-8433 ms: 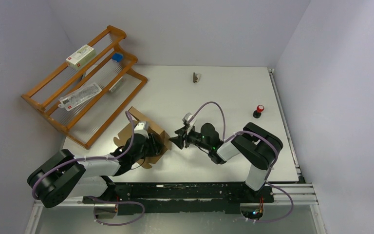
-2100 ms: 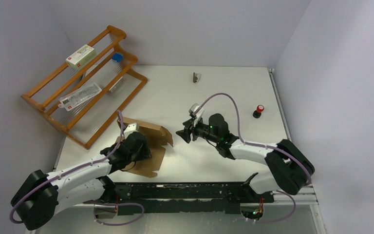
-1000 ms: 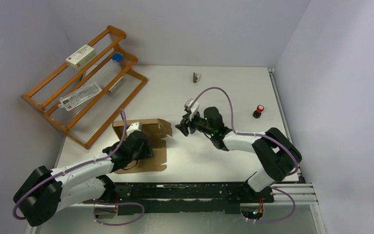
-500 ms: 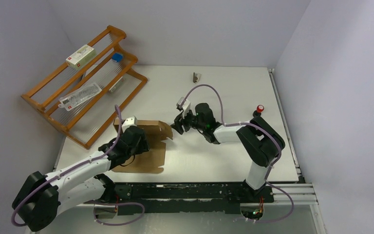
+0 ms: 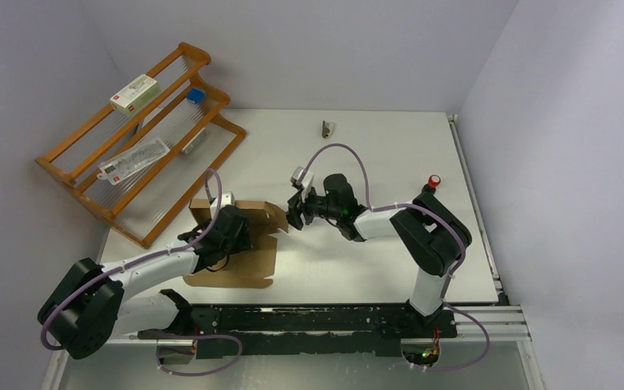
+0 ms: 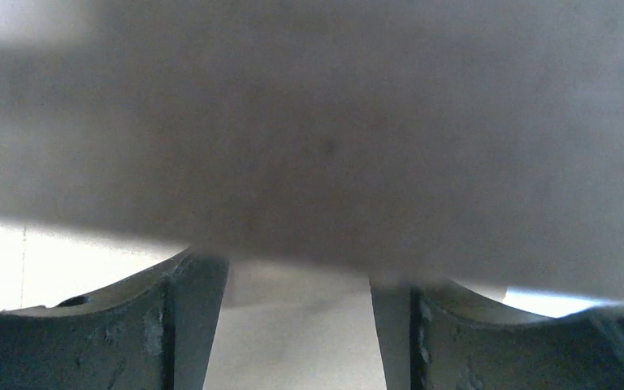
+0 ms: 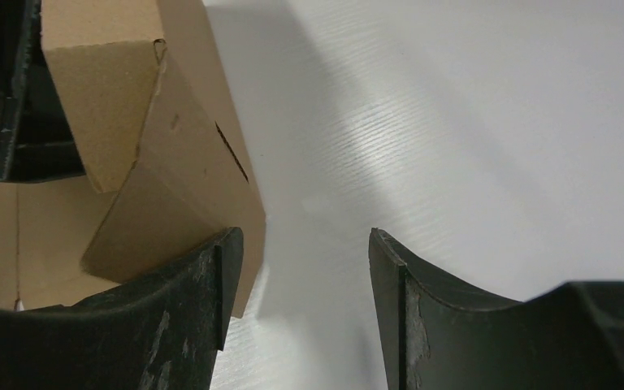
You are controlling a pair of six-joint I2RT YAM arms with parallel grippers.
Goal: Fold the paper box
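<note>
The paper box point(image 5: 248, 262) is a brown cardboard sheet lying flat at the table's near left, with its back wall and right flap point(image 5: 270, 214) raised. My left gripper point(image 5: 234, 233) is low over the sheet, just in front of the raised wall. In the left wrist view, blurred cardboard point(image 6: 317, 122) fills the top and hides the fingertips. That gripper point(image 6: 299, 280) has its jaws apart. My right gripper point(image 5: 293, 213) is at the flap's right end. It is open point(image 7: 305, 244) over bare table, with the box's folded corner point(image 7: 171, 130) just beside its left finger point(image 7: 211, 276).
A wooden rack point(image 5: 73, 166) stands at the back left, holding a white carton with red print point(image 5: 135, 92), a blue-capped item point(image 5: 196, 95) and a flat packet point(image 5: 134, 160). A small metal piece point(image 5: 326, 128) lies at the back. A red knob point(image 5: 431, 184) sits at the right.
My left gripper's jaws have widened and it has shifted left. My right gripper has moved slightly toward the back, beside the box's right flap.
</note>
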